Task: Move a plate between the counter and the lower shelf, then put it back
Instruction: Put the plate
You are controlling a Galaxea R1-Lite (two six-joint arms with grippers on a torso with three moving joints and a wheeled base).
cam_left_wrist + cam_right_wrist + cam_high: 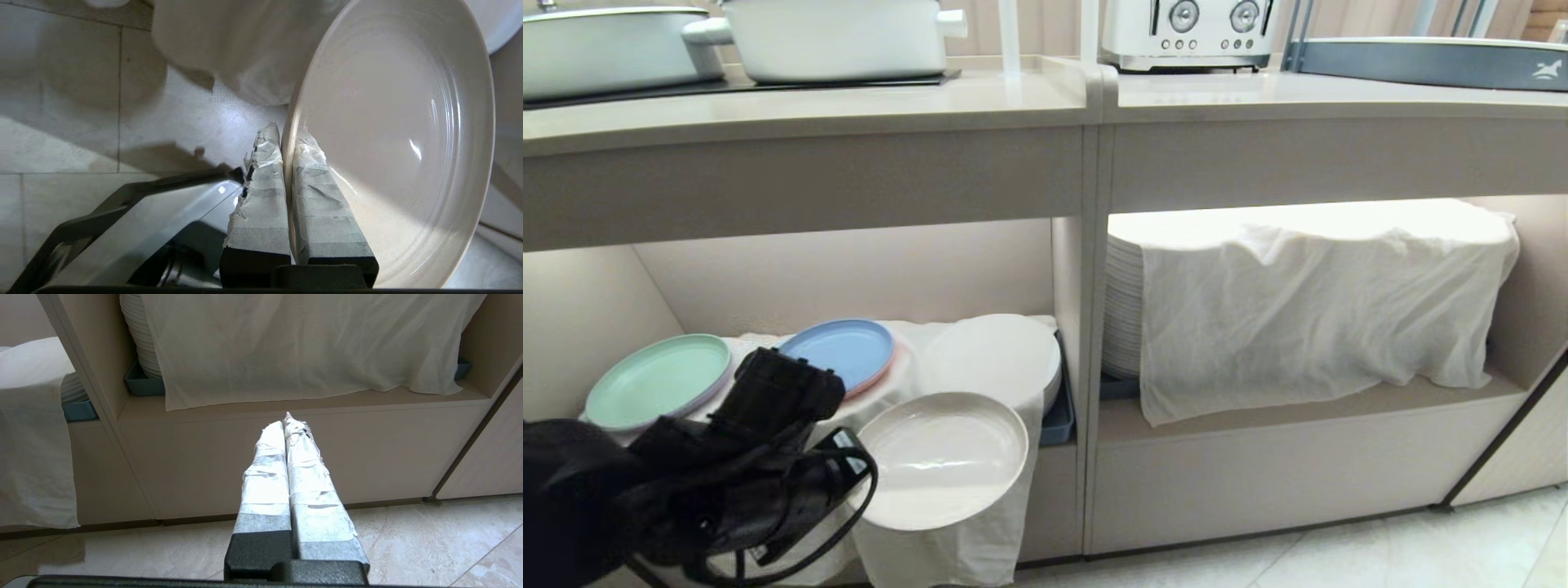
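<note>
With my left gripper (pixel 287 136) clenched on the rim of the cream plate (pixel 941 460), held just in front of the lower shelf (pixel 849 278), I judge the lift to the tabletop (pixel 809 106) comes next, while my right gripper (pixel 288 422) hangs clenched on nothing.

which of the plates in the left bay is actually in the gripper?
The cream plate, out in front of the draped stack: the left gripper is pinched on its rim. The mint-green plate and blue plate lie untouched on the cloth behind.
</note>
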